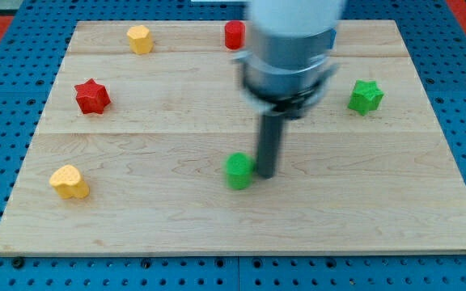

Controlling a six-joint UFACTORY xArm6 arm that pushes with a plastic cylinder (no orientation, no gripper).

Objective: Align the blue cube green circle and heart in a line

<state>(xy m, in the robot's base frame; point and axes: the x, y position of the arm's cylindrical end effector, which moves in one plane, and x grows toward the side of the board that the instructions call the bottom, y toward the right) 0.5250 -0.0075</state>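
A green round block (238, 170) lies near the middle of the wooden board (136, 226), a little toward the view's bottom. My tip (265, 175) stands right beside it on its right, touching or nearly touching it. A yellow heart (69, 182) lies at the view's lower left. No blue cube shows; the arm's body (291, 48) hides part of the board's top middle.
A red star (92, 96) lies at the left. A yellow block (140, 39) and a red block (234, 35) lie near the top edge. A green star (366, 96) lies at the right. Blue pegboard surrounds the board.
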